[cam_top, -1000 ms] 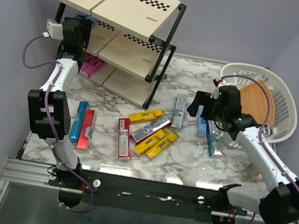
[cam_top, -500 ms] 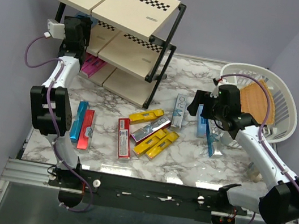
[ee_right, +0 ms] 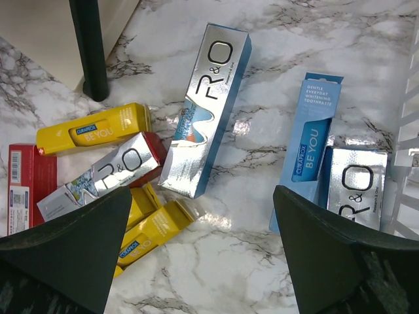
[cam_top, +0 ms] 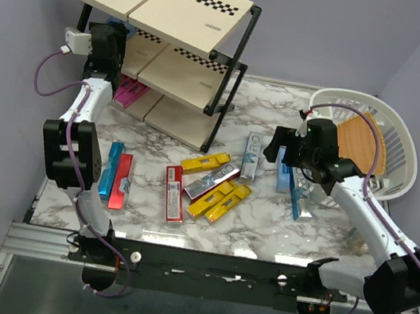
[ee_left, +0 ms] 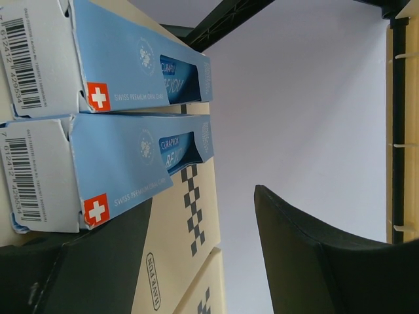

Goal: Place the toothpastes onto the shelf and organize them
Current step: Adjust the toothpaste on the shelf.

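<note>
The shelf (cam_top: pixel 177 76) stands at the back left. My left gripper (cam_top: pixel 114 35) reaches in under its top board and is open, nothing between its fingers (ee_left: pixel 203 196). Two light blue toothpastes (ee_left: pixel 131 163) lie side by side on the checkered board just beside its left finger. Pink toothpastes (cam_top: pixel 128 93) lie on the bottom tier. My right gripper (cam_top: pixel 276 146) hovers open (ee_right: pixel 203 190) over the marble, between a silver R&O box (ee_right: pixel 206 111) and a light blue box (ee_right: pixel 314 147). Yellow (cam_top: pixel 219 199), red (cam_top: pixel 174 193) and silver (cam_top: pixel 213 179) boxes lie mid-table.
A white basket (cam_top: pixel 395 136) at the right holds a wooden board (cam_top: pixel 361 146). A blue box (cam_top: pixel 112 166) and a red box (cam_top: pixel 120 181) lie near the left arm. A black shelf post (ee_right: pixel 88 46) stands well off to the right gripper's left.
The left arm's elbow has shifted very slightly. The right arm and the boxes on the table have stayed put.
</note>
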`<state>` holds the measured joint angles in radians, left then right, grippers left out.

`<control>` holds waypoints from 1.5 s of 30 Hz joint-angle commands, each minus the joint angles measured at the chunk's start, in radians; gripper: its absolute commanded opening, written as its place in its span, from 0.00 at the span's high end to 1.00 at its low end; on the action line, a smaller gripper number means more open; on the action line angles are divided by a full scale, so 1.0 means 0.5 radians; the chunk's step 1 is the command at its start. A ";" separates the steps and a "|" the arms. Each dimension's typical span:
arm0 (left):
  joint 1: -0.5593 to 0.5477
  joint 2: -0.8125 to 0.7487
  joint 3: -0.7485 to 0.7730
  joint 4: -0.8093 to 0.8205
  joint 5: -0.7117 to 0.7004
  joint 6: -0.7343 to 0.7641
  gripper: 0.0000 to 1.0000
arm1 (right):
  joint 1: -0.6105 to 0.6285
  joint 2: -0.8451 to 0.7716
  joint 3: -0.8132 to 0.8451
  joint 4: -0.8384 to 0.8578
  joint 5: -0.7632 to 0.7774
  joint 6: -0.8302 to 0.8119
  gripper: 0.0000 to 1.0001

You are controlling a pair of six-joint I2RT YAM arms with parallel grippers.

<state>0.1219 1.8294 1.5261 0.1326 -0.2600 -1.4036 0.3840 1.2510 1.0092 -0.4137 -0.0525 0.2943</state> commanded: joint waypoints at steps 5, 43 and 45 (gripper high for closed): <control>0.020 0.035 0.062 -0.017 -0.158 0.000 0.24 | -0.010 -0.002 0.043 -0.025 0.056 -0.021 0.02; 0.179 -0.962 -0.245 -0.575 0.259 1.017 0.09 | -0.007 -0.124 0.056 -0.084 0.056 0.025 0.02; 0.192 -1.081 -0.208 -0.712 0.247 1.180 0.09 | -0.007 -0.127 0.056 -0.096 0.062 0.040 0.02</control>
<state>0.1947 1.4139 1.4014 -0.0505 -0.1631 -1.0702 0.3840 1.2091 1.0092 -0.4240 -0.0456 0.2970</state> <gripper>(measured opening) 0.908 0.976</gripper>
